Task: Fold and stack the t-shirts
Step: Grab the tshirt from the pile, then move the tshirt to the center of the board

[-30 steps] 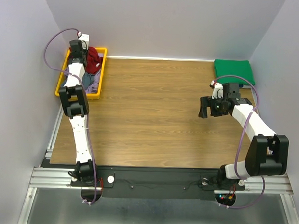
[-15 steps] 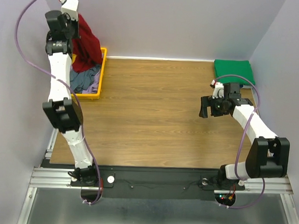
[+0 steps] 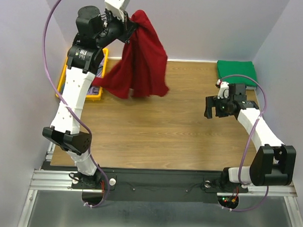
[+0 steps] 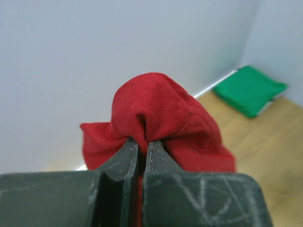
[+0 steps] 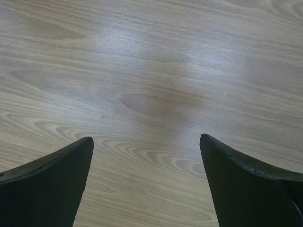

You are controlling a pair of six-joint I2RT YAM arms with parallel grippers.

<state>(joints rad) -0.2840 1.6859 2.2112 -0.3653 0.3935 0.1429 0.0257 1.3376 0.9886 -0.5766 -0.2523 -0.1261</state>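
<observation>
Jaws of left gripper pinched dark red t-shirt, hung above table; right gripper gaped wide over table.

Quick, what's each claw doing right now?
Left gripper: closed, holding the red shirt.
Right gripper: open, empty.

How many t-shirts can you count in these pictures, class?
At least 3: a dark red shirt hanging from the left gripper, a green shirt folded at the table's far right corner, and a purple one in the tray. More may hide in the yellow tray.
</observation>
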